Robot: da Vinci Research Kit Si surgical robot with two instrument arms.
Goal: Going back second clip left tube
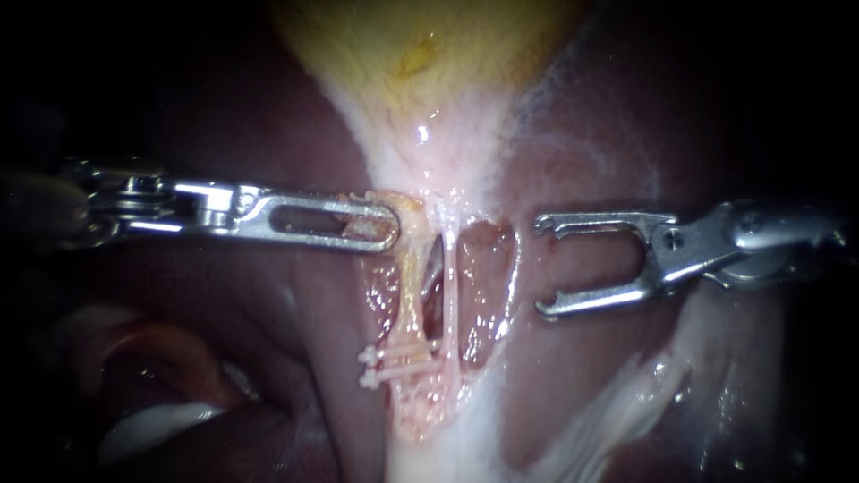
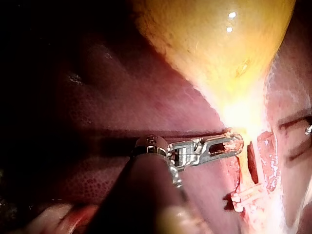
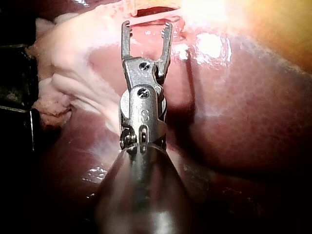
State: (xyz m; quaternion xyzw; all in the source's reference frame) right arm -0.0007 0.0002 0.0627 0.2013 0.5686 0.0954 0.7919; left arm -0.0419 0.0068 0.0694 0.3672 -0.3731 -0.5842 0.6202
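Low and just left of centre in the endoscope view: left tube (image 1: 410, 291), crossed near its lower end by two white clips (image 1: 403, 351), stacked close, ends jutting left. Just right, a dark slit, then the right tube (image 1: 450, 295). From the left edge, left instrument (image 1: 376, 225), jaws clamped on the left tube's upper end. At centre right, right instrument (image 1: 546, 266), jaws spread wide and empty, tips near the right tube yet apart, over bare liver (image 1: 591, 376). Along the top edge, gallbladder (image 1: 420, 54).

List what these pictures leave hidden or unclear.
Endoscope view: the slotted steel left instrument, tip draped in yellowish tissue.
Left wrist view: the forked steel right instrument, almost wholly cut off by the edge.
Right wrist view: the two white clips, beyond the edge ahead of that instrument.
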